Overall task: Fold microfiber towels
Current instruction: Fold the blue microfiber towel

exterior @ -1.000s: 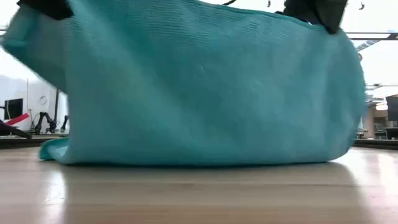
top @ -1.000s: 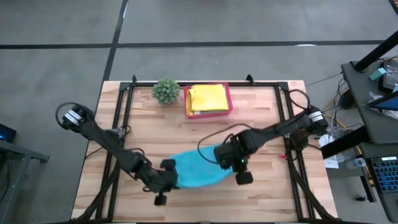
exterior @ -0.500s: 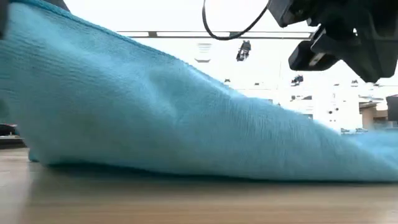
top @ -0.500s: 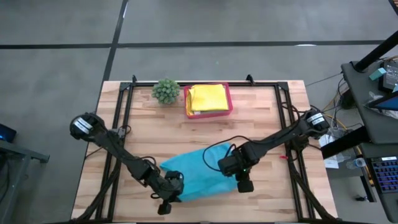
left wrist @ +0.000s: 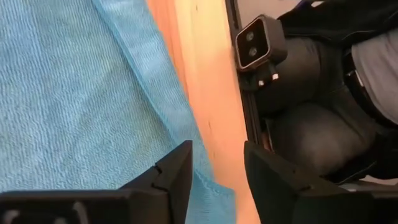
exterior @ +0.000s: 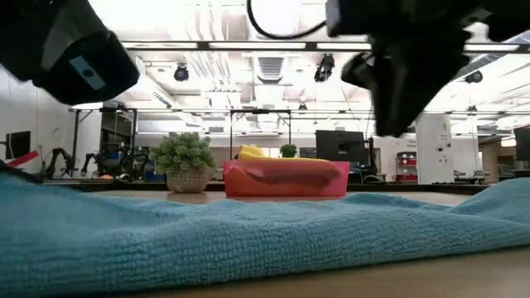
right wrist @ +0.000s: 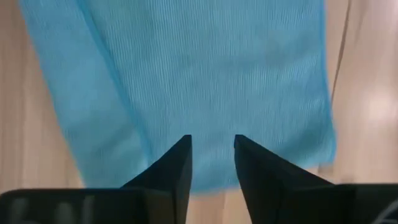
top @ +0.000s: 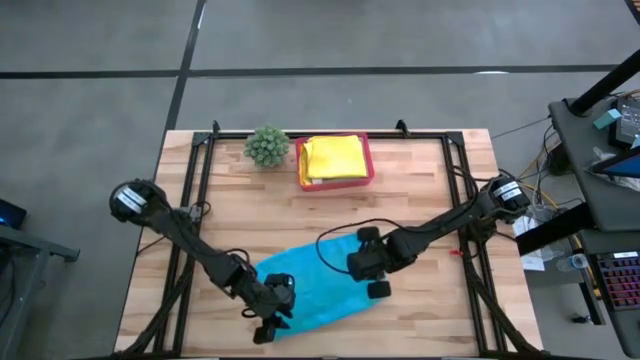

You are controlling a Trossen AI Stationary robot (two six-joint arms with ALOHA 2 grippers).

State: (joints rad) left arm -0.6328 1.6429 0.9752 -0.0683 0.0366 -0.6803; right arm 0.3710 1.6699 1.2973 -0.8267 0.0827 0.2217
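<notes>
Your wooden table [top: 420, 200] sits on a grey concrete floor, and beyond its far edge the low view shows an open lab with ceiling lights and monitors. The teal towel [top: 310, 285] lies flat on the near half of the table, doubled over, with one layer's edge showing on top in both wrist views.

Your left gripper [top: 275, 315] hangs over the towel's near-left corner, and in its wrist view the fingers [left wrist: 177, 171] stand apart with nothing between them. Your right gripper [top: 375, 275] is at the towel's right end; its fingers [right wrist: 177, 162] are also parted a little and hold no cloth.

You look to be between folds: a fold has been laid down and both grips are let go. The next move probably calls for you to pick two corners on one short side and carry them across to halve the cloth again, or to lift the folded piece toward the pink tray [top: 368, 170]. Line the edges up first, since the layers sit slightly askew.

The tray at the far edge already holds folded yellow towels [top: 333, 158], with the small green plant [top: 266, 146] just beside it. Both are well apart from the teal towel. A loose cable [top: 340, 238] from the right arm loops over the cloth and could drag it.
</notes>
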